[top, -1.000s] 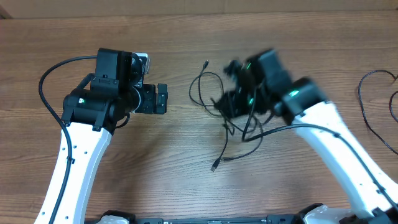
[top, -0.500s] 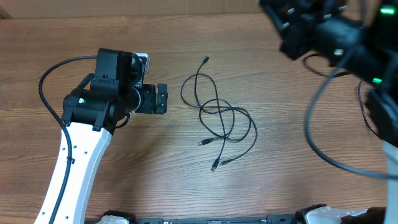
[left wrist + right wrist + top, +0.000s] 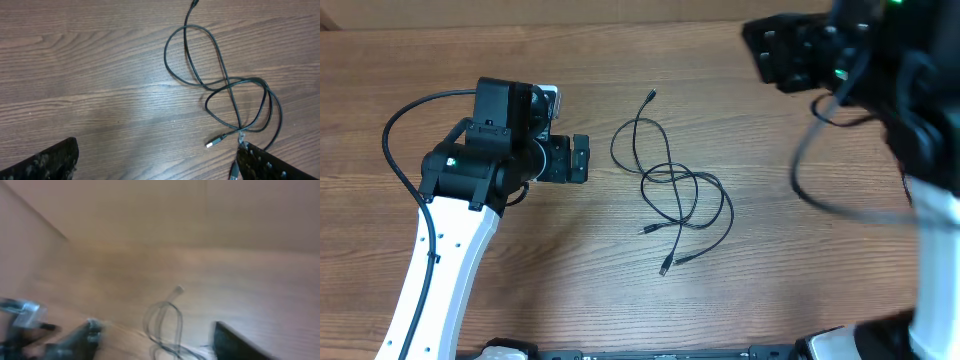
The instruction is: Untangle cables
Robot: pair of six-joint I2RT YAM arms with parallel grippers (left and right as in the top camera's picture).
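1 arm [image 3: 850, 55] (right) hangs high, apart from cables [image 3: 672, 200].

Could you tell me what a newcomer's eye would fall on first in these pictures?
The cables, thin black cords looped over one another, lie loose in the middle of the wooden table. Just to their left, the left gripper points at them with its jaws open and empty. At the upper right, the right arm is a large dark blur.
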